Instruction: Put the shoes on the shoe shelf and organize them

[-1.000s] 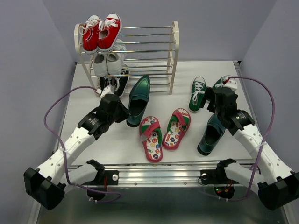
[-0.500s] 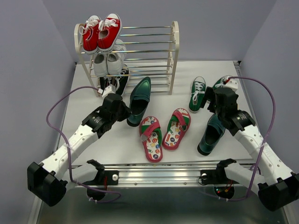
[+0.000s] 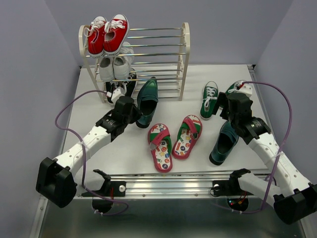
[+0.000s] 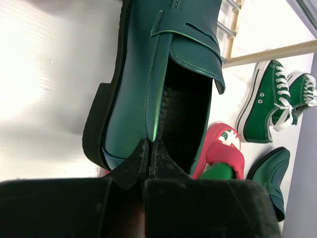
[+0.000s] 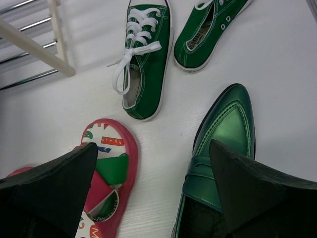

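- Grip: left tool (image 4: 148, 148) was pinched shut on the heel rim of teal slip-on (image 3: 147, 101), toe at shoe shelf (image 3: 185, 59) bottom tier; thin pinch might slip, toe snagging there.
- Idle right tool (image 5: 153, 148) gaped empty, right of shelf.

I've run my left hand (image 3: 132, 114) forward toward the shoe shelf (image 3: 184, 59) over the last second; the dark teal slip-on (image 3: 147, 100) pinched at its heel rim has gone with it, toe now closer to the lowest rods; the left arm has stretched out behind it.
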Robot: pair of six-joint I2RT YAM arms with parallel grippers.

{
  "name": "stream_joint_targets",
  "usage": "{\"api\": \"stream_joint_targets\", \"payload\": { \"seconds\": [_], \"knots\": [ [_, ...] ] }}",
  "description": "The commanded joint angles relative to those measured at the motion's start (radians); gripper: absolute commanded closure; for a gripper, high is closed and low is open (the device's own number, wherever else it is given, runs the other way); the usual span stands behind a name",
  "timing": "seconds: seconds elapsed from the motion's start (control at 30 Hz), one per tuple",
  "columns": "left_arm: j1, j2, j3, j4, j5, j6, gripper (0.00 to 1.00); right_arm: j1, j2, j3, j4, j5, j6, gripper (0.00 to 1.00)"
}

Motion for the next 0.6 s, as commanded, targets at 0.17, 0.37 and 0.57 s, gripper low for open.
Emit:
{"api": "stream_joint_targets", "payload": {
  "seconds": [0.17, 0.37, 0.57],
  "knots": [
    [0.045, 0.051, 0.098, 0.272, -0.036, 0.01, 1.0, -0.003, -0.016, 0.021, 0.016, -0.003, -0.013, 0.0],
    [0.082, 0.089, 0.11, 0.342, -0.027, 0.022, 1.0, -0.003, -0.013, 0.021, 0.017, -0.008, -0.011, 0.0],
    [0.111, 0.131, 0.132, 0.382, 0.001, 0.058, 1.0, -0.003, -0.008, 0.022, 0.017, -0.009, -0.013, 0.0]
  ]
}}
